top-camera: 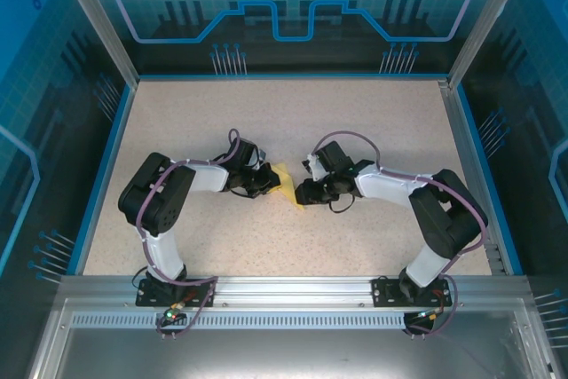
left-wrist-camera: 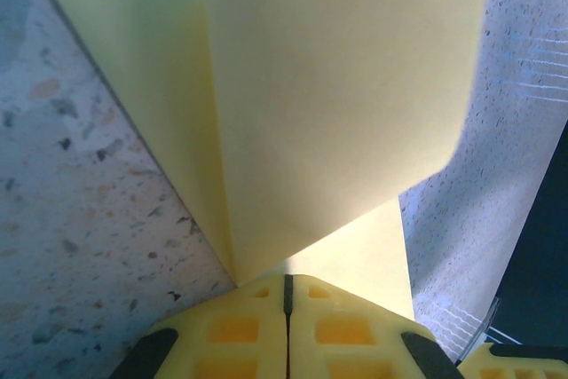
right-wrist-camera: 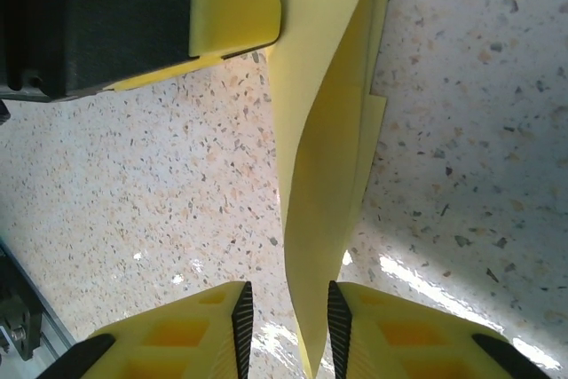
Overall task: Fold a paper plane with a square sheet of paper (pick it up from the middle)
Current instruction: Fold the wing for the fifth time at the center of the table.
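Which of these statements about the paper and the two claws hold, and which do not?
1. The yellow paper lies flat and unfolded. False: it is folded, with a flap standing up.
2. The left claw is shut, with the paper at its tip. True.
3. The right claw stands open with the paper running between its fingers. True.
4. The paper sits in the far right corner of the table. False: it is near the middle, between the two claws.
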